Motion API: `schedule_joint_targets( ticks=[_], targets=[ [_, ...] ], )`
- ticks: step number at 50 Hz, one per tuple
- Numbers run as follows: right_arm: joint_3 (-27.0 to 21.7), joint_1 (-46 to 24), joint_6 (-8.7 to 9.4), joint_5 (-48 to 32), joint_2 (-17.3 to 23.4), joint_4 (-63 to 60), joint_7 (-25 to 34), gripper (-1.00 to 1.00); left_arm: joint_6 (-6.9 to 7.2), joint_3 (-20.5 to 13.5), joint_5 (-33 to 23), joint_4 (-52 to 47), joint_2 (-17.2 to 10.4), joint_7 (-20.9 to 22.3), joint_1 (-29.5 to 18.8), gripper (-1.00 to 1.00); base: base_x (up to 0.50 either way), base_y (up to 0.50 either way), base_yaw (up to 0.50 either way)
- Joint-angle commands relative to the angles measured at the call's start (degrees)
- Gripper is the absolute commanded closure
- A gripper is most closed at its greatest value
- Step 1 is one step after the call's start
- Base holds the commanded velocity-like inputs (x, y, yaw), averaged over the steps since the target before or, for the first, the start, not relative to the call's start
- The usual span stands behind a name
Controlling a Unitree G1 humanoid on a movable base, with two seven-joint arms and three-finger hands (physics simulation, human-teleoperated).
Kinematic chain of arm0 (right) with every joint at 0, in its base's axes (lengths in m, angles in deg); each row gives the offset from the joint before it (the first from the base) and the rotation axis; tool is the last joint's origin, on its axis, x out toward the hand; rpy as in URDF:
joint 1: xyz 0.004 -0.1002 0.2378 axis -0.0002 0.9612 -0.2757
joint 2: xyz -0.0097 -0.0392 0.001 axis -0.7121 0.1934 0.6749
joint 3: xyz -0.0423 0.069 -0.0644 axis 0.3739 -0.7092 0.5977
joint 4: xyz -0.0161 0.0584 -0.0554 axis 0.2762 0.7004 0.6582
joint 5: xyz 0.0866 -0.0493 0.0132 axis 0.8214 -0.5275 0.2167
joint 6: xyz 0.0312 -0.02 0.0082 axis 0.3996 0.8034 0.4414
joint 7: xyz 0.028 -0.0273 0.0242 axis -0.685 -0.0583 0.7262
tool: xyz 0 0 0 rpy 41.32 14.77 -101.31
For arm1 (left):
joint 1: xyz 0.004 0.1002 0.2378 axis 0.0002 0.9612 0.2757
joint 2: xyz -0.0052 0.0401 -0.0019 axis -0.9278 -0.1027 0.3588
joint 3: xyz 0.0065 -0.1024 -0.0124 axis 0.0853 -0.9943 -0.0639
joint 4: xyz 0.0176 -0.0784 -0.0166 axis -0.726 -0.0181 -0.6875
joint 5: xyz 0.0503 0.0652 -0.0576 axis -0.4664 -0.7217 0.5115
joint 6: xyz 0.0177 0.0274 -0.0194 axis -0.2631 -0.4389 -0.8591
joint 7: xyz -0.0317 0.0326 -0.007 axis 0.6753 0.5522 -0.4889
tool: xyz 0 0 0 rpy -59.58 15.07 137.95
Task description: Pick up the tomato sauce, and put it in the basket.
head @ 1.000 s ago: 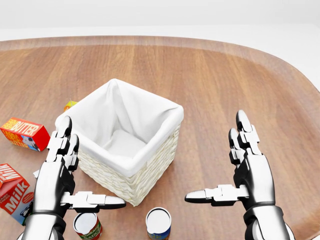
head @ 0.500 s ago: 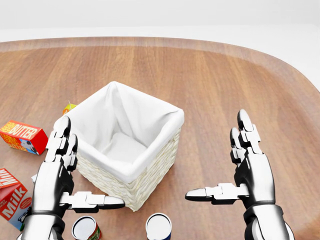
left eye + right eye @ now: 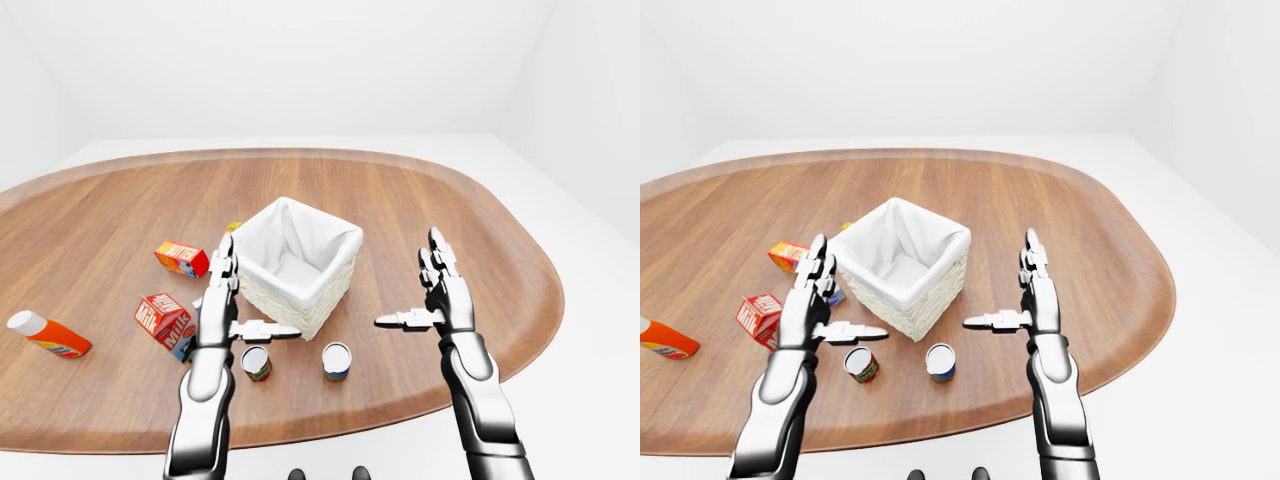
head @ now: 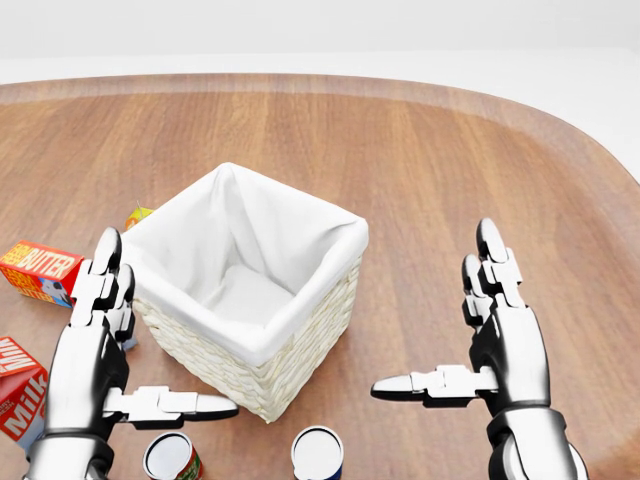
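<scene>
The tomato sauce can, with a red and green label, stands upright at the bottom of the head view, just below the basket; it also shows in the left-eye view. The wicker basket with a white cloth lining stands in the middle of the wooden table and looks empty. My left hand is open, beside the basket's left wall and above the can, thumb pointing right. My right hand is open and empty, to the right of the basket.
A second can with a blue label stands right of the tomato sauce. A butter carton and a milk carton lie left of the basket. An orange bottle lies far left. A small yellow-orange item sits by the basket's left corner.
The view first shifted slightly, the cans sliding lower in the picture. Since then my left hand has moved left and a little down, away from the basket wall. The right hand has held still.
</scene>
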Motion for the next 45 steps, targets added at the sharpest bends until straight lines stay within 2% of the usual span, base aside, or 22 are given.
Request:
schedule_joint_targets(
  ticks=[1,10,12,14,27,33,37,41,45],
  targets=[
    [-0.05,-0.06,0.04,-0.08,0.06,-0.14,-0.13,-1.0,0.0,-0.48,-2.26,-2.16,-0.02,-0.5,1.4,-1.0,0.0,0.0,0.0],
    [-0.25,-0.41,0.39,0.05,0.16,-0.19,-0.24,-1.0,0.0,-0.53,-3.6,-3.53,0.04,-0.15,3.32,-1.0,0.0,0.0,0.0],
    [-0.19,-0.41,-0.16,-0.02,0.12,0.32,-0.21,-1.0,0.0,-0.5,-3.96,-3.59,0.07,-0.04,3.92,-1.0,0.0,0.0,0.0],
    [-0.25,-0.37,0.27,0.09,0.17,-0.04,-0.12,-1.0,0.0,-0.43,-4.43,-3.64,0.07,0.21,5.03,-1.0,0.0,0.0,0.0],
    [0.07,-0.16,-1.24,-0.38,0.03,1.13,-0.14,-1.0,0.0,-0.18,-7.56,-5.47,0.14,1.52,6.67,-1.0,0.0,0.0,0.0],
    [-0.45,-0.78,0.41,0.17,0.25,0.05,-0.22,-1.0,0.0,-0.7,-8.38,-6.43,0.21,1.56,7.2,-1.0,0.0,0.0,0.0],
    [-0.5,-1.34,-0.51,0.22,0.25,1.52,-0.36,-1.0,0.0,-0.96,-8.95,-7.48,0.21,1.87,7.76,-1.0,0.0,0.0,0.0],
    [-0.66,-1.58,0.23,0.47,0.41,1.09,-0.45,-1.0,0.0,-1.42,-9.53,-8.61,0.16,2.42,8.08,-1.0,0.0,0.0,0.0],
    [-0.72,-1.74,0.1,0.49,0.46,1.42,-0.57,-1.0,0.0,-1.79,-10.15,-9.75,0.23,2.93,8.8,-1.0,0.0,0.0,0.0]
  ],
)
